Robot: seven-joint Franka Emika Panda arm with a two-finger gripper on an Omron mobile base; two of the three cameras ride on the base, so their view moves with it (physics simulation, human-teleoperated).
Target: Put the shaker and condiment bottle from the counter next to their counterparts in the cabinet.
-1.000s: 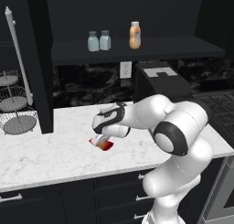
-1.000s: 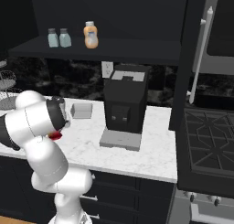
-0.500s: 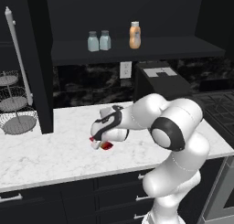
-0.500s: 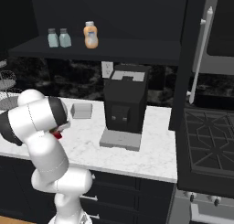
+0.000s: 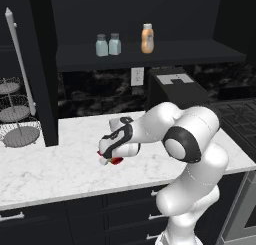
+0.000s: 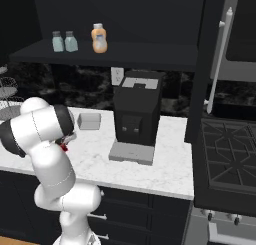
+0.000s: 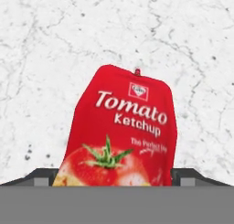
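The red condiment bottle [image 7: 123, 127], labelled Tomato Ketchup, lies flat on the white marble counter [image 5: 60, 164]. My gripper [image 5: 106, 156] hangs low over it, open, with one dark fingertip [image 7: 43, 176] on each side of the bottle's lower end. From the base the bottle [image 5: 116, 160] is a red sliver under the hand, also red [image 6: 64, 147] beside the arm. On the black cabinet shelf [image 5: 165, 51] two pale teal shakers [image 5: 101, 45] [image 5: 115, 44] stand side by side, with the orange white-capped bottle [image 5: 147, 38] to their right.
A black coffee machine [image 6: 137, 114] stands on the counter right of the arm, with a small grey box [image 6: 89, 121] beside it. A tiered wire basket stand [image 5: 20, 134] sits at the counter's left end. A stove [image 6: 230, 149] lies to the right.
The hand has sunk a little toward the counter, onto the red bottle. The bottle and the things on the shelf have stayed where they were.
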